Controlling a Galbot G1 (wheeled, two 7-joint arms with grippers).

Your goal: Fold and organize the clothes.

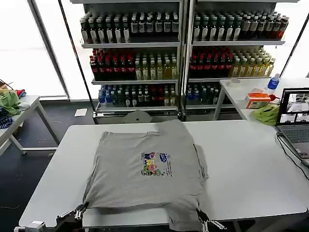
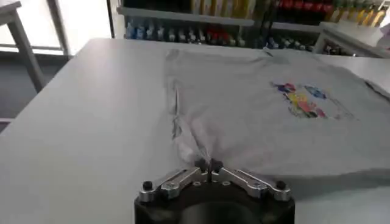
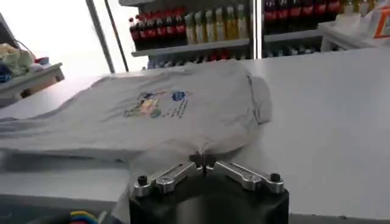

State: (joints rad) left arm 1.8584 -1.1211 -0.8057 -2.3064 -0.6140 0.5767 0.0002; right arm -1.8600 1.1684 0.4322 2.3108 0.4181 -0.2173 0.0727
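shirt [image 1: 147, 169] lies flat, print up, over the surface's [image 1: 251, 164] near edge | left hand [image 1: 79, 210] clenched on its near-left hem corner | right hand [image 1: 203, 223] clenched on near-right corner | both corners pinched, likely to lift the near side for folding

Shop-like test space, mock store. Metal shelving [image 1: 181, 48] packed with rows of bottled drinks [image 1: 130, 24]; bright glazed wall behind; white desk [image 1: 251, 164] in front; open laptop [image 1: 294, 121] at edge; side desk [image 1: 244, 89] with tape roll, water bottle.
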